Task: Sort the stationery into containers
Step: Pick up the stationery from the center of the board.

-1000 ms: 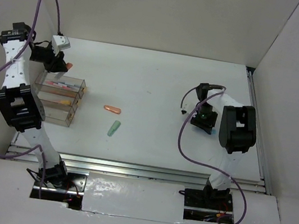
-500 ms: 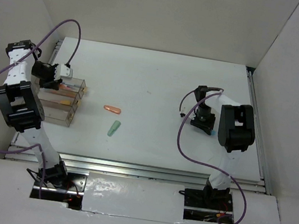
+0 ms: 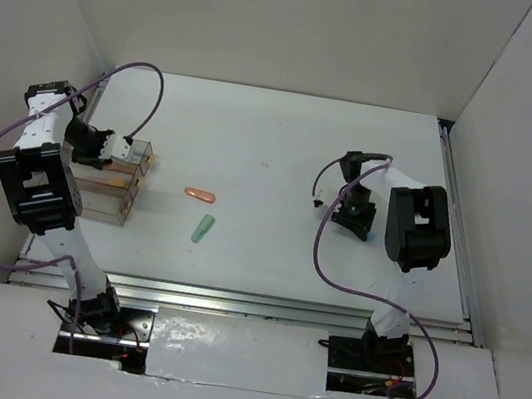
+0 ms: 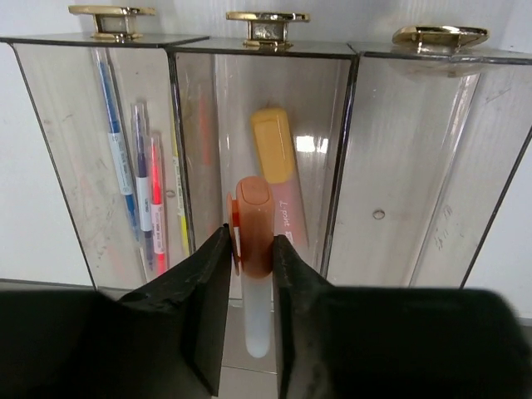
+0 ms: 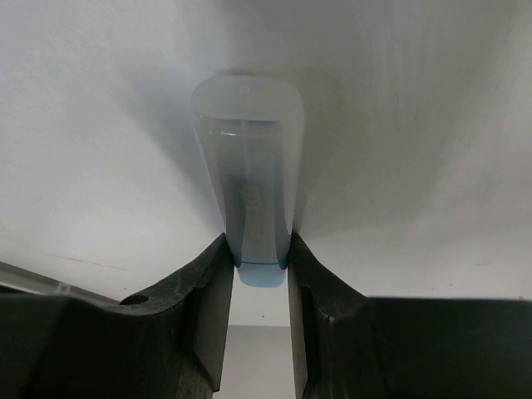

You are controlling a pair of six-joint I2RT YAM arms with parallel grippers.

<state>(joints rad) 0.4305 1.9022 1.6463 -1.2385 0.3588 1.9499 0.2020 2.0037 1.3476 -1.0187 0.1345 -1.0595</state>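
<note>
White-shelled left arm [image 3: 33, 134] and right arm [image 3: 398, 176], bulky black joint blocks, a looping purple cable [image 3: 318, 248] on each (thin, glossy), matte black wedge-shaped fingers [image 4: 202, 317].

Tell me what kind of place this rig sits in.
Looks like a lab robot cell, not a real office: a bare white table boxed in by plain white panels, a left arm and right arm bolted at its near edge, and staged props: clear containers, an orange marker, a green marker.

Top camera overlooks the whole table [image 3: 285, 142]; close wrist cameras face containers [image 4: 416, 166] and table surface
</note>
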